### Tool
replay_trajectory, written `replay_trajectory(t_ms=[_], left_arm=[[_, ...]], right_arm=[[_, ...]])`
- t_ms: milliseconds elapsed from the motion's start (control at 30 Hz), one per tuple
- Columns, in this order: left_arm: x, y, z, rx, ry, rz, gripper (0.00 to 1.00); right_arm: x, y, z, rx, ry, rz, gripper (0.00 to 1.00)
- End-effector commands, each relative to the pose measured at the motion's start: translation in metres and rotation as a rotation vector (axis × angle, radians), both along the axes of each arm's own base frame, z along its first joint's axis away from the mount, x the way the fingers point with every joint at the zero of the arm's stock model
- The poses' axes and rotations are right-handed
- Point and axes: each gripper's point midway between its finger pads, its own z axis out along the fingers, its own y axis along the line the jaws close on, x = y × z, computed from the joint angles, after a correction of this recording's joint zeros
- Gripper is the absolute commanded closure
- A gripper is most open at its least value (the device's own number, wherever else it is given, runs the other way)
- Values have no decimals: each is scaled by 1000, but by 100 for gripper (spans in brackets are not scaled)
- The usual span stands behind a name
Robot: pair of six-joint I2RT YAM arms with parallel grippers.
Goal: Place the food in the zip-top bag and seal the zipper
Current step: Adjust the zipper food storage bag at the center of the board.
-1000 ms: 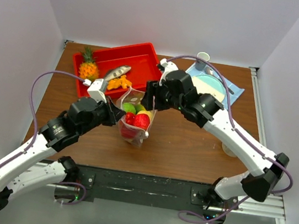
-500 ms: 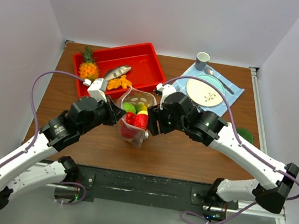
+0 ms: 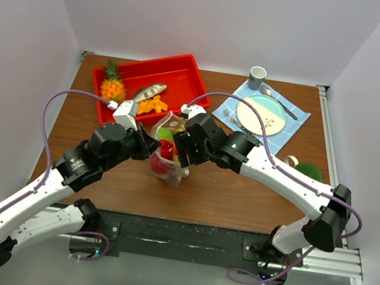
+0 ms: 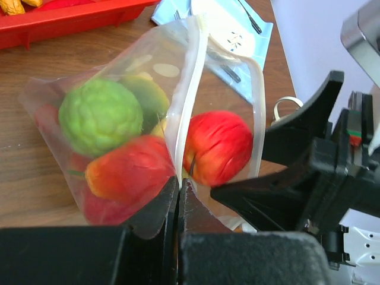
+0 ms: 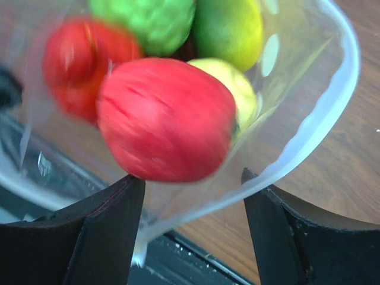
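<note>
White walls, brown desk; mid-desk, left jaws clamp the bag rim, right jaws apart; fruit blurred near them.

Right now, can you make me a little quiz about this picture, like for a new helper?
1. True or false: the bag is sealed.
2. What lies in the tray? A fish, B shoe, C book.
3. Which are open: the left jaws or the right jaws?
Key: 1 false, its mouth gapes. 2 A. 3 right jaws; the left jaws pinch the bag's rim.
</note>
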Motion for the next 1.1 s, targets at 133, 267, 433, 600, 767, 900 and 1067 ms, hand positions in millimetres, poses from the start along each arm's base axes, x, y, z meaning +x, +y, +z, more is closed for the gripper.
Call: replay_trajectory(t_ms=[133, 267, 433, 600, 767, 900, 1067], left_arm=[[-1, -7, 17, -38, -48, -32, 100], [-1, -3, 18, -42, -55, -15, 100], [0, -1, 21, -52, -62, -2, 100], [0, 0, 23, -53, -69, 3, 100], [0, 1, 22, -52, -70, 2, 100], [-1, 0, 24, -59, -74, 0, 100], [-2, 2, 25, -60, -77, 1, 100]], right_arm=[[26, 7, 39, 48, -112, -90, 28], [23, 3, 58, 100, -138, -92, 27], [25, 2, 59, 95, -143, -103, 29], [28, -5, 76, 147, -186, -148, 36], [34, -16, 91, 177, -221, -203, 41], [44, -23, 88, 172, -213, -231, 44], [50, -29, 74, 141, -197, -252, 46]])
